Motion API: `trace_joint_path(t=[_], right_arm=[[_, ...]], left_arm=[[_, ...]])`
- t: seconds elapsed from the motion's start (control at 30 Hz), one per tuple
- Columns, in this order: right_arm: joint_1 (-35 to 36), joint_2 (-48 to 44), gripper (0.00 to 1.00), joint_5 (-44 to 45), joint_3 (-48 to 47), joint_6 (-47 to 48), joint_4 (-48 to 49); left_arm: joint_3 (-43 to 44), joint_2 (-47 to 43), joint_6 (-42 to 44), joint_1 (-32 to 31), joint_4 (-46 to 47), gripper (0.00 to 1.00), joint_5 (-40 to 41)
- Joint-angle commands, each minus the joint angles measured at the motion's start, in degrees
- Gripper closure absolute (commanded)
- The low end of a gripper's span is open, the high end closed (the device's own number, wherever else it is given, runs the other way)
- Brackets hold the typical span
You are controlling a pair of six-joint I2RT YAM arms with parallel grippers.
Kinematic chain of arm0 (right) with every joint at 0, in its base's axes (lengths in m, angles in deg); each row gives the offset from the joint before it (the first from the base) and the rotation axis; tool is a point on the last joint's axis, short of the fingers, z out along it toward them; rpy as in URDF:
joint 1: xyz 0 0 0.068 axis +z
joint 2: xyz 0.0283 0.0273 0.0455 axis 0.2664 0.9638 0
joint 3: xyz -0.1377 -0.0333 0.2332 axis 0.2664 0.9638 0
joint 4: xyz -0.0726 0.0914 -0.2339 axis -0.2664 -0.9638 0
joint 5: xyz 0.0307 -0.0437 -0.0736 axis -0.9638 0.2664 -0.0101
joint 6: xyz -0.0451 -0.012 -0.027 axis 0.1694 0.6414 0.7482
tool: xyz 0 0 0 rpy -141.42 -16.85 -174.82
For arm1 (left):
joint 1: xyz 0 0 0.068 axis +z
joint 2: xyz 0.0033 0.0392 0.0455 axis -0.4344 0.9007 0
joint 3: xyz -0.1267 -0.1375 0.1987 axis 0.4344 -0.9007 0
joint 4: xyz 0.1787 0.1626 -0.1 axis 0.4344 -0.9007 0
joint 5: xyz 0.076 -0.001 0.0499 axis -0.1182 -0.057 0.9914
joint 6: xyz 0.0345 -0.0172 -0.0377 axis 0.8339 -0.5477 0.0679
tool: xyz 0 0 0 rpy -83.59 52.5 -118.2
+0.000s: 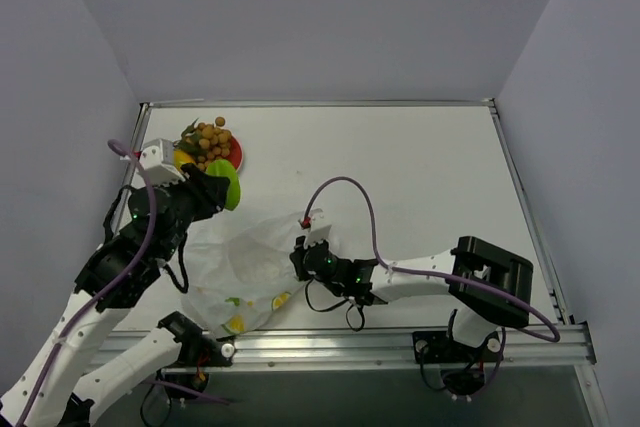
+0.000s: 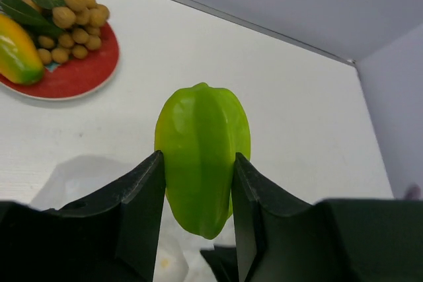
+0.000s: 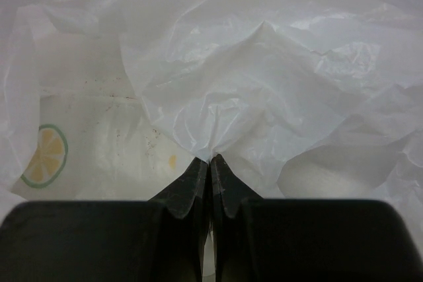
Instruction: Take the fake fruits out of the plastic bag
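Note:
My left gripper (image 2: 198, 170) is shut on a green ridged fruit (image 2: 201, 150) and holds it above the table, near the plate (image 1: 236, 152); it also shows in the top view (image 1: 226, 185). The red plate (image 2: 79, 74) holds a bunch of orange-yellow berries with leaves (image 2: 69, 14) and a mango-like piece (image 2: 16, 51). My right gripper (image 3: 210, 160) is shut on a pinch of the translucent white plastic bag (image 3: 264, 84), at its right edge (image 1: 250, 257). Yellow slices (image 1: 236, 323) are printed on the bag; one slice shows in the right wrist view (image 3: 43, 155).
The table's metal rail (image 1: 400, 347) runs along the near edge. A purple cable (image 1: 350, 187) loops over the table behind the right arm. Grey walls close in the back and sides.

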Motion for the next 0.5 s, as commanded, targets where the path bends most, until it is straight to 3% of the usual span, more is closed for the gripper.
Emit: trace_joint_path(t=[0.0, 0.2, 0.47], right_arm=[[2.48, -0.91, 1.0, 3.39, 0.75, -1.4, -1.22], [4.07, -1.88, 1.0, 4.8, 4.0, -2.46, -1.49], [6.0, -2.05, 1.0, 6.74, 5.5, -3.95, -0.52]], left_arm=[[2.12, 11.19, 4.01, 1.76, 5.91, 0.97, 11.79], [0.63, 25.69, -4.16, 17.29, 17.24, 0.98, 6.11], [5.81, 42.57, -0.92, 21.9, 24.11, 0.98, 7.59]])
